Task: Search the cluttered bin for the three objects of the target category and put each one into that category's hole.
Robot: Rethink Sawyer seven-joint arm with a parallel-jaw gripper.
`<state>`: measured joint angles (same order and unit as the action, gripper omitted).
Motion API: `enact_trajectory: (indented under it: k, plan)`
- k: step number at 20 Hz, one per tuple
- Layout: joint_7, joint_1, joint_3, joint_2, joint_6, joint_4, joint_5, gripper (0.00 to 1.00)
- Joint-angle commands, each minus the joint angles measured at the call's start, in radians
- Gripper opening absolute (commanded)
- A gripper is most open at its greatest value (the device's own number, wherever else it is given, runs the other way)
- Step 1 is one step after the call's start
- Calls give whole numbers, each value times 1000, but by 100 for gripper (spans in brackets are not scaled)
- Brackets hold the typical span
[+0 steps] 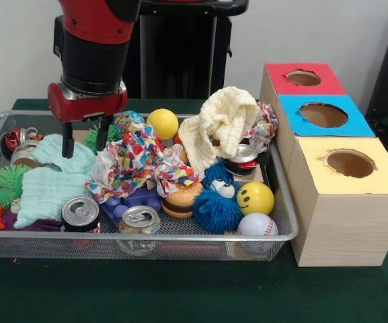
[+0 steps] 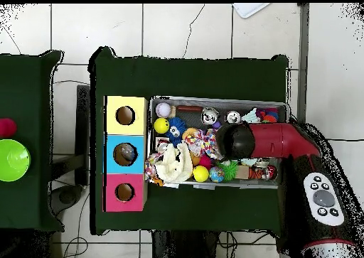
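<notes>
The wire mesh bin [image 1: 282,202] is full of toys, cloths and cans. It also shows in the overhead view [image 2: 213,100]. No clear plastic bottle with a blue label shows in either view. My gripper [image 1: 85,142] hangs over the bin's left part, open and empty, its fingertips [image 1: 67,149] just above a pale green cloth [image 1: 52,182]. In the overhead view the red arm [image 2: 274,141] covers the gripper. The box with three holes [image 1: 341,195] stands right of the bin, with red [image 1: 303,78], blue [image 1: 323,114] and yellow [image 1: 350,163] tops.
Silver cans [image 1: 81,212] [image 1: 140,219] lie at the bin's front, another [image 1: 244,155] under a cream knitted cloth [image 1: 220,124]. A patterned cloth [image 1: 136,161], a yellow ball [image 1: 162,123], a blue furry toy [image 1: 215,202], a smiley ball [image 1: 255,198] and a baseball [image 1: 257,224] fill the middle and right.
</notes>
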<state>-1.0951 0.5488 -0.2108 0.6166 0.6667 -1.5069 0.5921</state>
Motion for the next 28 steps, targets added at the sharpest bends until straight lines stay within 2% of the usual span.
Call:
enact_trajectory:
  k: [1, 4, 7, 14, 22, 24, 28]
  plan:
    - [-150, -6, 25, -47, 16, 21, -18, 100]
    - [-147, 9, 27, -61, 2, 0, -27, 100]
    - [-154, 43, 20, -104, -65, -10, -28, 100]
    - [-123, 67, 31, -176, -167, 48, 34, 100]
    - [-87, 67, 32, -227, -174, 96, 13, 100]
    - [-85, 76, 27, -231, -157, 96, -8, 100]
    - [-105, 140, -34, -232, -60, 44, -140, 100]
